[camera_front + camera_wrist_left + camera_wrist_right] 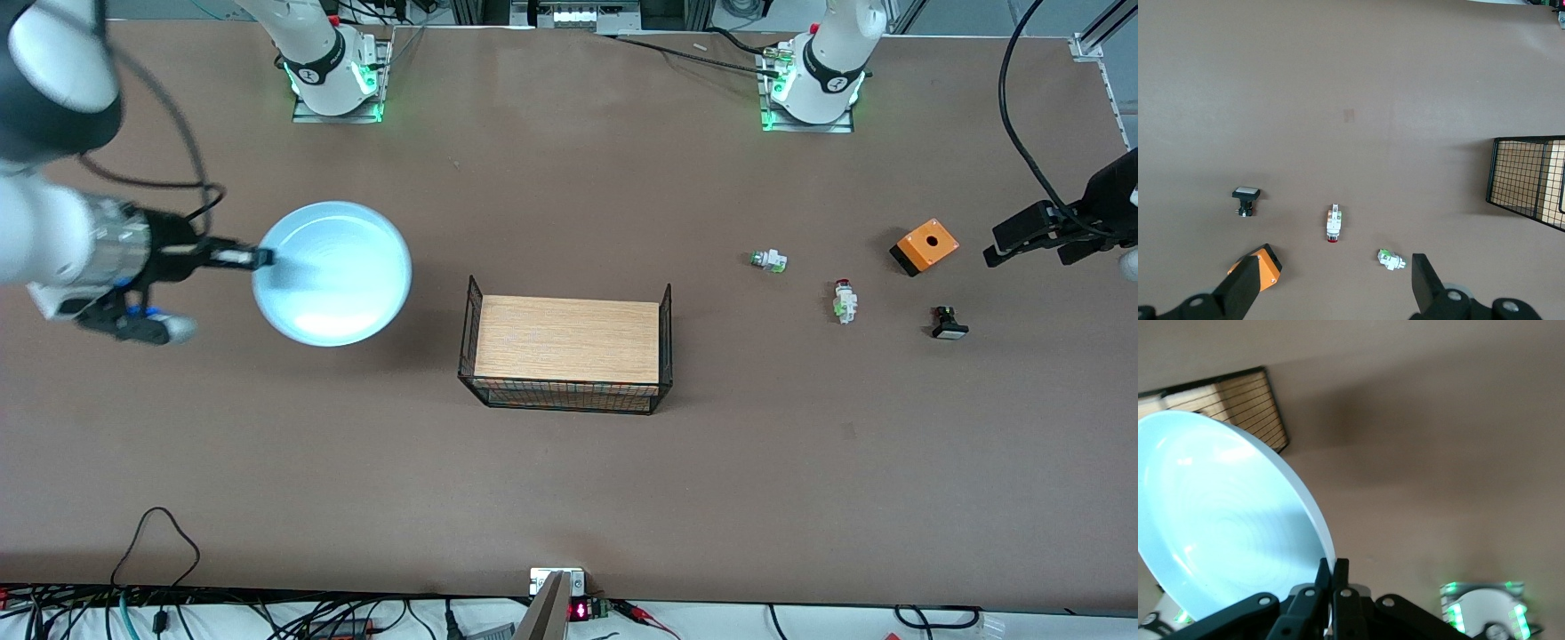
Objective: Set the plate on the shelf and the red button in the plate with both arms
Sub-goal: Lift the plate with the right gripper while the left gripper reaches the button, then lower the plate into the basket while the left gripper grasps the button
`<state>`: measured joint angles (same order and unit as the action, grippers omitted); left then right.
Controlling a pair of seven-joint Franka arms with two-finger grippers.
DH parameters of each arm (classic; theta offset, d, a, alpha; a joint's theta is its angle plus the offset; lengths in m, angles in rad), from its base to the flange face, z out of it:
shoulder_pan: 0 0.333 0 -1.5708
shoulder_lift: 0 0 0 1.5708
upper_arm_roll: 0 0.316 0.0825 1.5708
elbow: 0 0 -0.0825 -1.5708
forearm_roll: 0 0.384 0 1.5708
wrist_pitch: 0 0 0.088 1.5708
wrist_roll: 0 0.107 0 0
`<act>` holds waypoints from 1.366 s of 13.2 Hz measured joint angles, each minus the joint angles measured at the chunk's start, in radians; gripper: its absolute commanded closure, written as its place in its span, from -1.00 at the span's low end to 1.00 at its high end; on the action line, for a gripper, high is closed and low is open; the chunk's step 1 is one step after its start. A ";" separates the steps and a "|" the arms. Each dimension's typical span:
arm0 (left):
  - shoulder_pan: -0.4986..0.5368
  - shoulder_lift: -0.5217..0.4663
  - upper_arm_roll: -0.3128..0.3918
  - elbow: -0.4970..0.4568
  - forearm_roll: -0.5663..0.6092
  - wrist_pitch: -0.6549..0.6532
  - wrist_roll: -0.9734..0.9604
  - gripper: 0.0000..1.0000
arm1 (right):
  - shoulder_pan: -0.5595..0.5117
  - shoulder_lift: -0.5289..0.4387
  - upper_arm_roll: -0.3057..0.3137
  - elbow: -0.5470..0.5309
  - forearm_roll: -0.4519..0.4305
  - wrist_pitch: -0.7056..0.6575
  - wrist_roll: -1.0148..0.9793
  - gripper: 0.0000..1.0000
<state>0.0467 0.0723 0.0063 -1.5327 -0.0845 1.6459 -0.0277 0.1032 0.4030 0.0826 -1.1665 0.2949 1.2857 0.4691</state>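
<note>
Over the table's right-arm end, the right gripper (262, 258) is clamped on the rim of the round pale-blue plate (333, 271). Toward the left arm's end, the red button (844, 300), white with a red cap, lies on the table; the left gripper (1331, 287) hangs above with fingers apart.

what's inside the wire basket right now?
Only a wooden board shows inside the wire basket; nothing lies on it. Whatever is under the board is covered. The plate hangs in the right gripper, not in it.

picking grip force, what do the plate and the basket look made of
The plate, clamped at its rim by the right gripper, looks like glazed ceramic or glossy plastic: pale blue with bright reflections. The basket has thin black wire-mesh walls, likely coated metal, around a wood-grain base. The left gripper hangs open.
</note>
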 measured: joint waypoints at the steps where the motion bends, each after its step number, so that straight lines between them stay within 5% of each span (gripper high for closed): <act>1: 0.000 0.000 0.000 0.000 0.000 0.000 0.000 -1.00 | 0.034 -0.007 0.000 0.000 0.025 0.000 0.079 0.97; 9: 0.003 0.016 -0.003 -0.004 0.007 0.000 0.005 -1.00 | 0.207 -0.001 0.000 -0.011 0.095 0.144 0.323 0.97; 18: -0.032 0.300 -0.018 -0.016 0.023 0.056 0.007 -1.00 | 0.366 0.138 -0.001 -0.101 0.064 0.533 0.384 0.97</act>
<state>0.0148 0.3724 -0.0117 -1.5483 -0.0611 1.7018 -0.0210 0.4689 0.5409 0.0815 -1.2680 0.3591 1.8187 0.8534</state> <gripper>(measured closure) 0.000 0.969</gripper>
